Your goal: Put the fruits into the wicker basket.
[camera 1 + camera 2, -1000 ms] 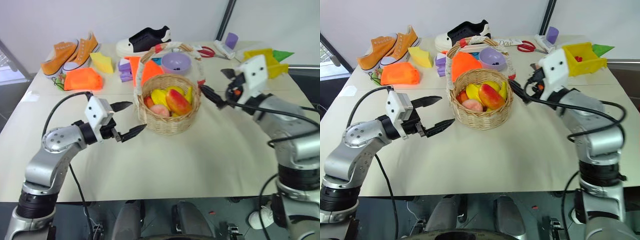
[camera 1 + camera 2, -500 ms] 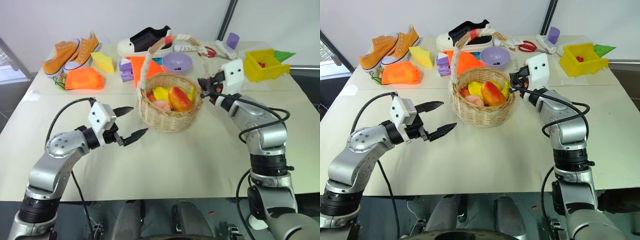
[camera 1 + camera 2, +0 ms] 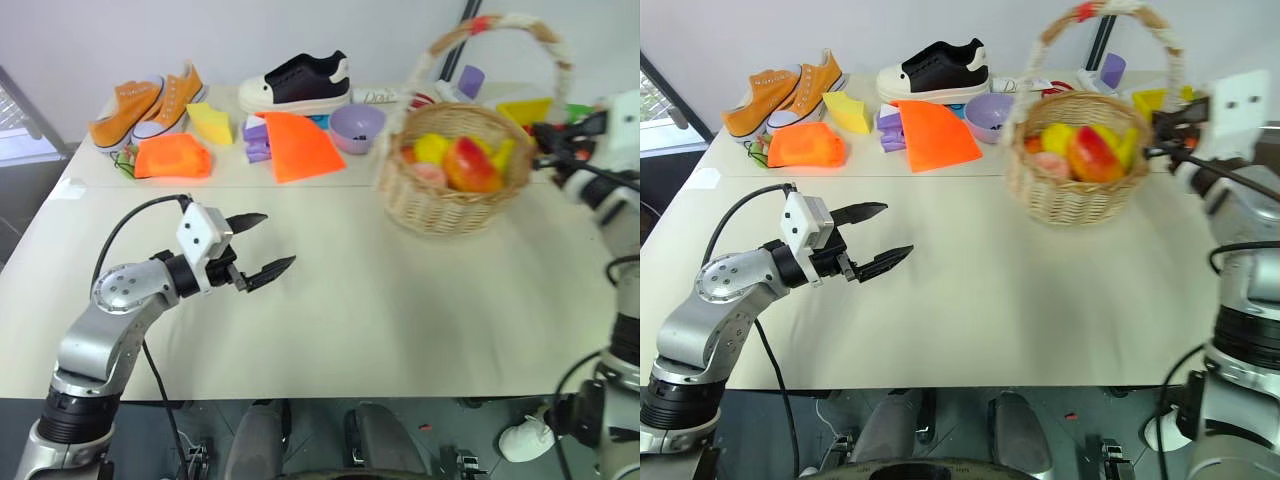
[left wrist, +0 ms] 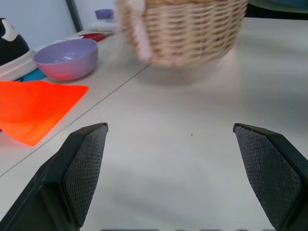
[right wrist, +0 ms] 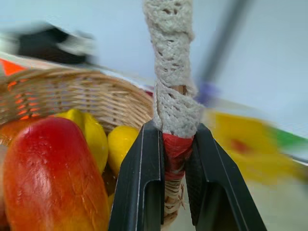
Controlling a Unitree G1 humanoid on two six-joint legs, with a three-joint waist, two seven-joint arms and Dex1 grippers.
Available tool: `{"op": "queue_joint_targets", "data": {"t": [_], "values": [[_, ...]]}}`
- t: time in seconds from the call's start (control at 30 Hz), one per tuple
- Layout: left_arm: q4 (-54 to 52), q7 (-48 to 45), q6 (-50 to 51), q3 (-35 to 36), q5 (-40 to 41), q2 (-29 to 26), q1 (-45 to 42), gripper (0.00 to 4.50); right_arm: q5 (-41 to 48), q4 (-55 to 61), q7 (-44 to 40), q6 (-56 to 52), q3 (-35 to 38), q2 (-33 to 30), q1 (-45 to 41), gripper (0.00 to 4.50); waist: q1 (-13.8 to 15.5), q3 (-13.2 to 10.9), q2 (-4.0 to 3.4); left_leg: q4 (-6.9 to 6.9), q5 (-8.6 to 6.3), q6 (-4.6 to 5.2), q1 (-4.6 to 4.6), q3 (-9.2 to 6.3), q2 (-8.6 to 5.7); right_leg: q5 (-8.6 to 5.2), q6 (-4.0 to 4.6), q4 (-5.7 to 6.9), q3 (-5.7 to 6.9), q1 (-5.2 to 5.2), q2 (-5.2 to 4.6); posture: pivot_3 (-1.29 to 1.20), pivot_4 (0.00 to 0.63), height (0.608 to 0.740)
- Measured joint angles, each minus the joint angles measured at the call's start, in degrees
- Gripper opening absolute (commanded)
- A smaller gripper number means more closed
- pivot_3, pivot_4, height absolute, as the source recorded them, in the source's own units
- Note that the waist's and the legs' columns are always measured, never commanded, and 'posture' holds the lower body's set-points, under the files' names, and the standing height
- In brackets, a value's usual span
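The wicker basket (image 3: 455, 195) hangs from my right gripper over the right of the table, its tall handle (image 3: 500, 25) arching above it. Inside lie the red-orange mango (image 3: 470, 165), the pink peach (image 3: 430, 172) and yellow fruits (image 5: 91, 134). My right gripper (image 5: 175, 132) is shut on the red-and-white wrapped foot of the handle, at the basket's right rim (image 3: 1160, 135). The basket's base is clear of the table. My left gripper (image 3: 278, 238) hovers open and empty over the table, well left of the basket.
Along the back of the table sit orange sneakers (image 3: 145, 100), a black-and-white shoe (image 3: 295, 80), a lavender bowl (image 3: 357, 125), an orange cloth (image 3: 300, 145), an orange bundle (image 3: 170, 157) and a yellow bin (image 3: 525, 110) behind the basket.
My right gripper closed on the basket's handle and swung right, taking the basket with the fruits from the table's middle to its right side. The left arm stayed put.
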State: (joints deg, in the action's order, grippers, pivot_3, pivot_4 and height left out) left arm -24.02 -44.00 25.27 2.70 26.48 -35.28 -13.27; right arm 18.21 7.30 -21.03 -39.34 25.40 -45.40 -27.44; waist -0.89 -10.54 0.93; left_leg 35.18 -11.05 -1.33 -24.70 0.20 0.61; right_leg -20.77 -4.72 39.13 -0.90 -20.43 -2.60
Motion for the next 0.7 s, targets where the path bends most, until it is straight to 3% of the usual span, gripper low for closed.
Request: {"op": "queue_joint_targets", "data": {"t": [0.23, 0.43, 0.6, 0.7], "values": [[1.96, -0.88, -1.07, -1.33, -0.56, 0.7, -1.37, 4.5, -2.22, -6.64, 2.88, 3.63, 4.72, 1.03, 5.37, 0.07, -0.54, -0.02, -0.29, -0.06, 0.0, 0.0, 0.18, 0.23, 0.07, 0.0, 0.0, 0.1, -0.24, 0.0, 0.11, 0.0, 0.15, 0.733], [1.97, -0.85, -1.13, -1.4, -0.8, 0.76, -1.22, 4.5, -2.92, -6.59, 3.57, 6.78, 4.89, 1.58, 7.45, 3.08, -0.02, -0.02, -0.28, -0.03, 0.0, 0.0, 0.17, 0.26, 0.05, 0.0, -0.01, 0.09, -0.25, 0.02, 0.08, 0.0, 0.15, 0.733], [2.64, -0.32, -0.9, -1.09, -0.93, 0.45, -0.98, 4.5, -5.71, -4.74, 1.5, 13.96, 5.11, -1.86, 10.77, 3.08, 0.1, -0.02, -0.28, -0.04, 0.0, 0.0, 0.17, 0.26, 0.05, 0.0, -0.01, 0.08, -0.24, 0.02, 0.08, 0.0, 0.15, 0.733], [4.06, 0.12, -0.85, -0.28, -1.0, -0.14, -0.57, 4.5, -5.44, -3.6, -5.04, 17.21, 7.91, -5.32, 17.98, 3.08, 0.36, -0.04, -0.24, -0.03, 0.0, 0.0, 0.17, 0.24, 0.05, 0.0, -0.02, -0.01, -0.22, 0.1, 0.08, 0.0, 0.15, 0.733]]}}
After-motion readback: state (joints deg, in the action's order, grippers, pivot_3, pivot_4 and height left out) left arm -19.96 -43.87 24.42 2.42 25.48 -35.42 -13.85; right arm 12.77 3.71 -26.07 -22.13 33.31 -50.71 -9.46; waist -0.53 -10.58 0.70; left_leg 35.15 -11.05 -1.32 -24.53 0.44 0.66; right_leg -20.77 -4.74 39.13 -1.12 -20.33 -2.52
